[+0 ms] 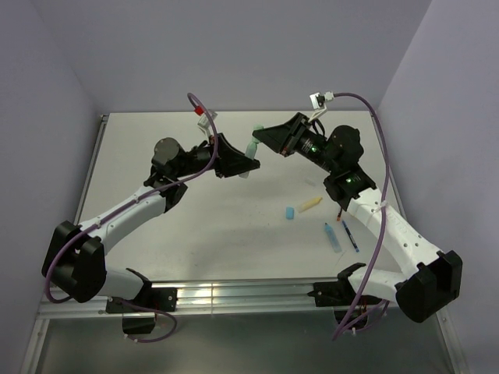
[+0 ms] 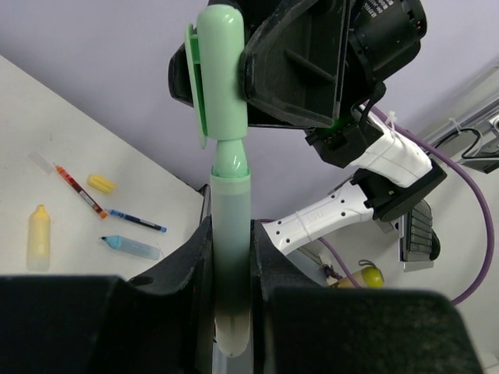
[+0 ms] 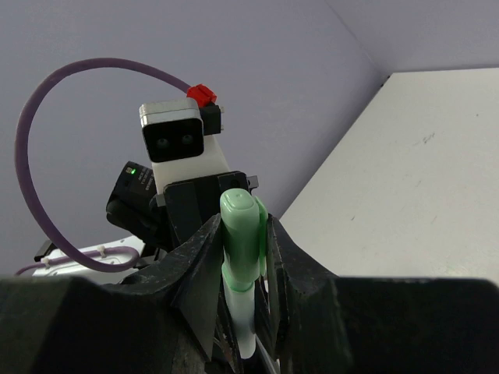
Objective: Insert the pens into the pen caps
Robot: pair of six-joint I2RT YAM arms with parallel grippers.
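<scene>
Left gripper (image 2: 231,269): you are clamping it on the pale green stubby plastic marker (image 2: 231,210), held in the air above the white bench (image 1: 195,234). Right gripper (image 3: 243,249): you are clamping it on the rounded green plastic cap (image 2: 222,78), which looks part-seated over the marker's tip. Handling: you are aiming for one shared axis, so push straight along it and avoid any sideways load.

Cap (image 2: 222,70) atop marker (image 2: 231,234) tip

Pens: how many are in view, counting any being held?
5: green pen held up in mid-air; yellow pen, red pen, dark blue pen and light blue pen lying on the table.
</scene>
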